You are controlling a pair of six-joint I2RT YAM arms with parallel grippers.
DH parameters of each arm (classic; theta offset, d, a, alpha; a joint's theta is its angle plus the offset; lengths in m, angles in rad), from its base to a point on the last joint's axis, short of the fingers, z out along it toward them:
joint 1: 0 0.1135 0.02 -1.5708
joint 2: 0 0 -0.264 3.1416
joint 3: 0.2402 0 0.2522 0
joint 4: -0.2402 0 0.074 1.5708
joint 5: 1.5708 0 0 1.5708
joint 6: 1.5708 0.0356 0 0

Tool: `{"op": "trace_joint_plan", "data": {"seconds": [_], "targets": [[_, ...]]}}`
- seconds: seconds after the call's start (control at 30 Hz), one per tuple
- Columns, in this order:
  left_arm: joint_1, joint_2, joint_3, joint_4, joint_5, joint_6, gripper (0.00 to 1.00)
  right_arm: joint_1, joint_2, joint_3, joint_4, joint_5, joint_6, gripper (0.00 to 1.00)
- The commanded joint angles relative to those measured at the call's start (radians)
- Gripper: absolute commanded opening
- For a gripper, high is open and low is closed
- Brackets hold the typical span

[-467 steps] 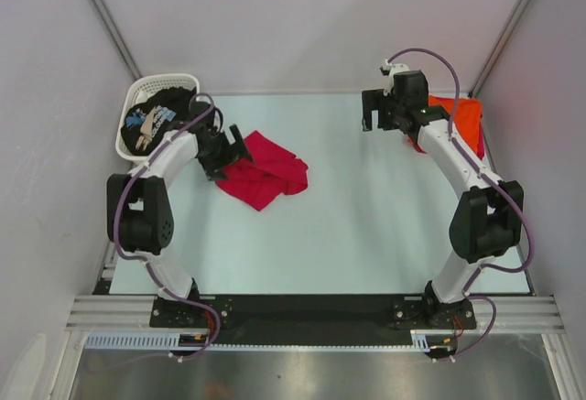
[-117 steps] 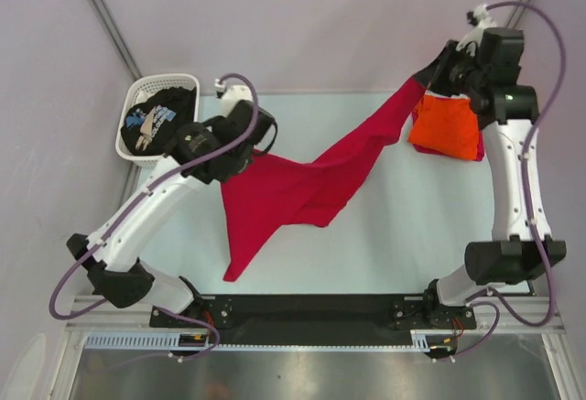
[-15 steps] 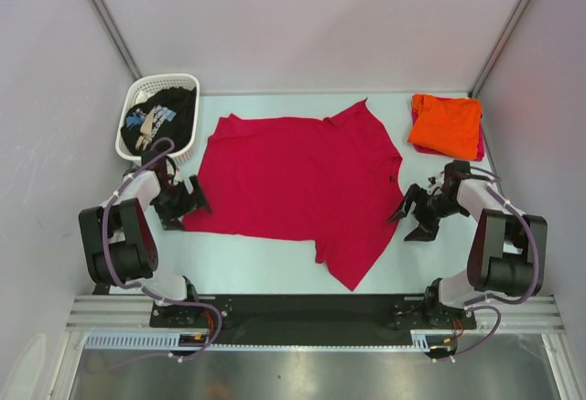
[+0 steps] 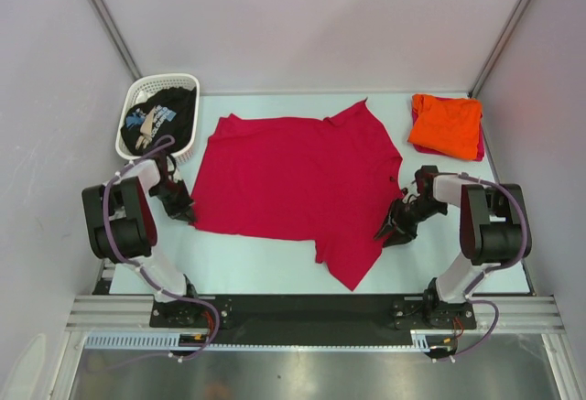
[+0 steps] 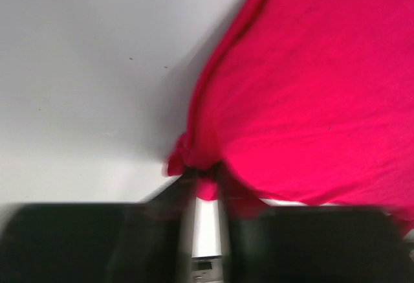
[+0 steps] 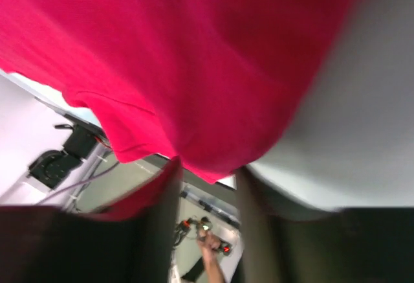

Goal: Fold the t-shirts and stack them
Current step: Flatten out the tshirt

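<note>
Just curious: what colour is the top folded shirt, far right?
The folded t-shirt is bright orange; top view.

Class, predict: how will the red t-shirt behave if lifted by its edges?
Probably floppy: the red t-shirt bunches where the left tool pinches it. Likely to sag between grips, since it lies spread thin and wide.

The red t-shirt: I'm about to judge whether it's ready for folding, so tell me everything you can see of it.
The red t-shirt is plain crimson soft cloth, no print showing. It lies spread nearly flat, lightly wrinkled, across the middle of the pale table, one pointed flap reaching toward the near edge. The left pincer pinches a bunched bit of its left edge; its right edge sits between the fingers of the right pincer, grip unclear.
</note>
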Motion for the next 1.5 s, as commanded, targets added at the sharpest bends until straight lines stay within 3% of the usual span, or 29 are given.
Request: {"op": "trace_joint_plan", "data": {"seconds": [0.0,0.07,0.1,0.37,0.5,0.87,1.1,1.13,1.17,1.2,1.23,1.33,1.4,1.43,1.47], "targets": [[-0.003,0.078,0.012,0.023,0.043,0.004,0.00,0.051,0.045,0.010,0.021,-0.061,0.017,0.19],[-0.005,0.086,0.014,0.017,0.041,0.010,0.00,0.058,0.050,0.019,0.019,-0.059,0.015,0.03],[-0.003,0.084,0.020,0.010,0.026,0.015,0.00,0.060,0.053,0.025,0.001,-0.047,0.012,0.00],[-0.003,0.015,-0.011,-0.050,0.020,-0.017,0.00,0.068,-0.010,0.119,-0.185,0.065,-0.048,0.00],[-0.005,-0.023,-0.095,-0.055,0.052,-0.034,0.00,0.063,-0.085,0.107,-0.277,0.152,-0.065,0.00],[-0.005,-0.212,-0.181,-0.159,0.064,-0.054,0.00,0.075,-0.211,0.099,-0.369,0.243,-0.037,0.00],[-0.008,-0.250,-0.218,-0.178,0.052,-0.071,0.00,0.086,-0.239,0.110,-0.401,0.293,-0.023,0.00],[-0.007,-0.247,-0.217,-0.178,0.067,-0.065,0.14,0.086,-0.234,0.114,-0.406,0.293,-0.025,0.00],[-0.007,-0.244,-0.214,-0.181,0.072,-0.062,0.54,0.086,-0.219,0.120,-0.422,0.295,-0.026,0.03],[-0.007,-0.253,-0.210,-0.182,0.075,-0.060,0.80,0.085,-0.213,0.134,-0.436,0.295,-0.037,0.09],[-0.007,-0.261,-0.209,-0.185,0.084,-0.056,0.99,0.083,-0.210,0.142,-0.452,0.289,-0.045,0.09],[-0.007,-0.322,-0.169,-0.216,0.081,-0.055,1.00,0.071,-0.225,0.166,-0.496,0.273,-0.048,0.14],[-0.007,-0.374,-0.088,-0.243,0.073,-0.051,1.00,0.066,-0.248,0.235,-0.547,0.289,-0.045,0.38],[-0.007,-0.426,-0.048,-0.268,0.054,-0.055,1.00,0.060,-0.257,0.276,-0.567,0.310,-0.039,0.55],[-0.007,-0.431,0.046,-0.286,0.040,-0.052,1.00,0.060,-0.266,0.318,-0.594,0.351,-0.040,0.90]]}}
